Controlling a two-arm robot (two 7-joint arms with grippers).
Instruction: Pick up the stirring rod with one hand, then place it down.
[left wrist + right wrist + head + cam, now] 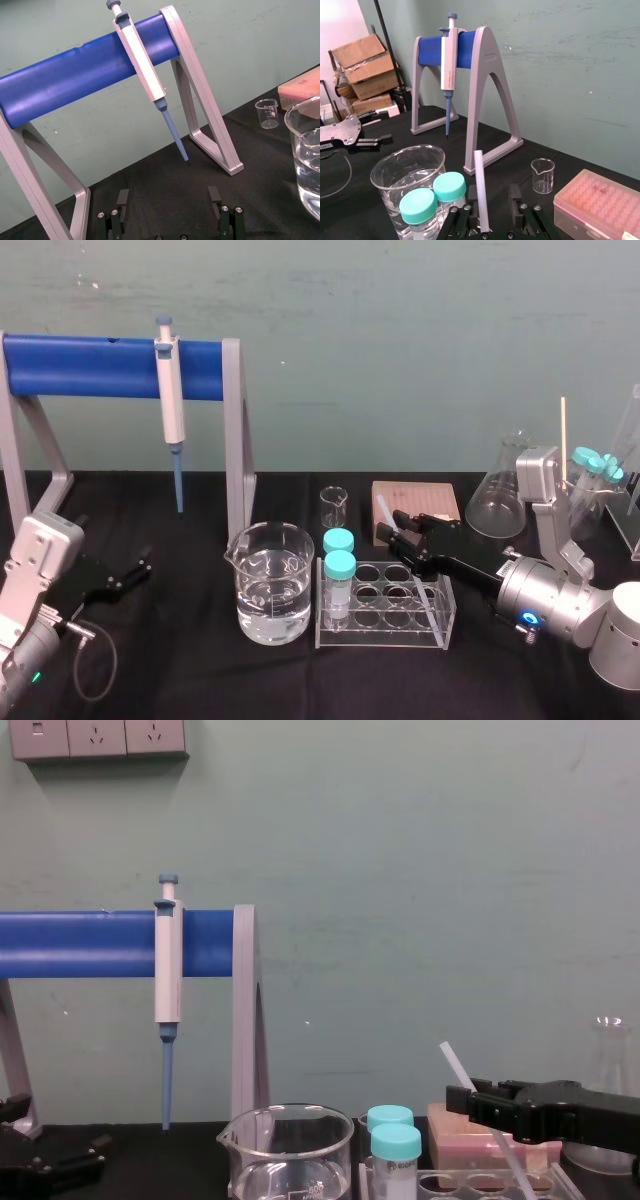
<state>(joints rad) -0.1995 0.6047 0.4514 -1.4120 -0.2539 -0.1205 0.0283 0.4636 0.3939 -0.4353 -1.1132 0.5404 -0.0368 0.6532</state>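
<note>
Right gripper loosely straddles tilted stirring rod above tube rack

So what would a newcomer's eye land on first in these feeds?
The blue bar of the pipette stand at the back left, pipette hanging from it, stands out most. Next, the translucent stirring rod slants up at the right end effector above the tube rack, right of the big water beaker. The left end effector rests open at the near left.
</note>
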